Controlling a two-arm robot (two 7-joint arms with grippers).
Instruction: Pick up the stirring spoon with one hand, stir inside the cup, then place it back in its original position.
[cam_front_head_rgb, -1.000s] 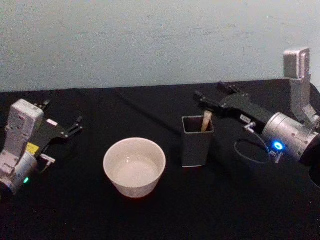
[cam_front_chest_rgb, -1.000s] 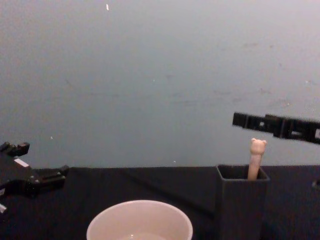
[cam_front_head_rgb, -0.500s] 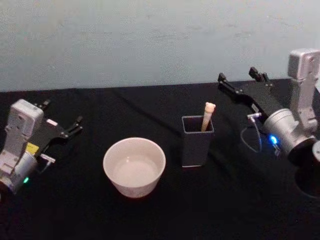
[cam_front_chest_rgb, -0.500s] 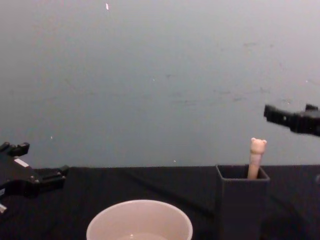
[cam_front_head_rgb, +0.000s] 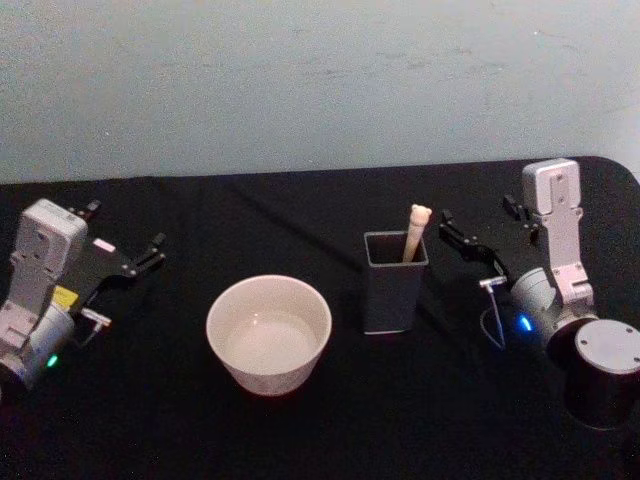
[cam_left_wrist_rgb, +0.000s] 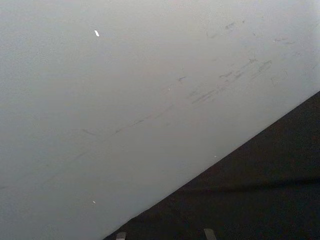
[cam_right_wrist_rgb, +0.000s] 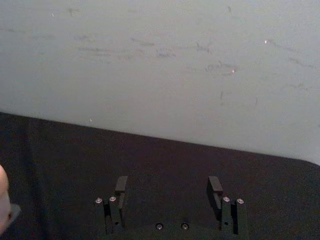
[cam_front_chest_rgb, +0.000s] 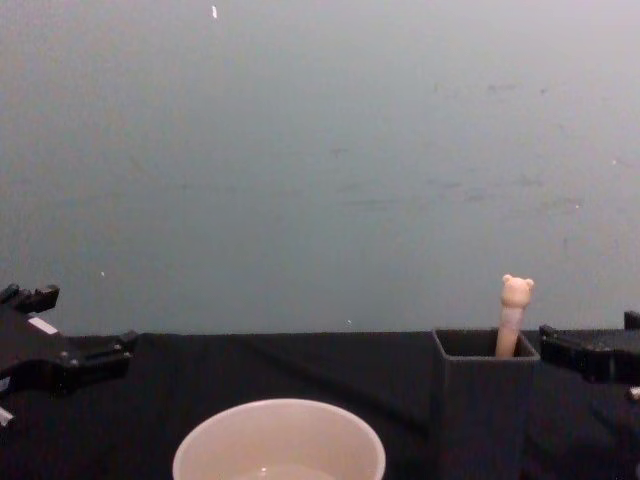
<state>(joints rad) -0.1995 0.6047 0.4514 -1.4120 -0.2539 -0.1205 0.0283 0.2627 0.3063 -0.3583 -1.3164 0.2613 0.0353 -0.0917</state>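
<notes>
I see the slim cream bear-topped stirring spoon (cam_front_head_rgb: 414, 232) standing in the dark grey square holder (cam_front_head_rgb: 394, 283), beside the wide cream-white cup (cam_front_head_rgb: 268, 333); my right gripper (cam_front_head_rgb: 484, 236) sits just beside it, fingers wide open, holding nothing, backed off from the spoon; my left gripper (cam_front_head_rgb: 120, 240) waits far off, open too

holder (cam_front_head_rgb: 395, 283) walls ring spoon (cam_front_head_rgb: 415, 230) | above: open
</notes>
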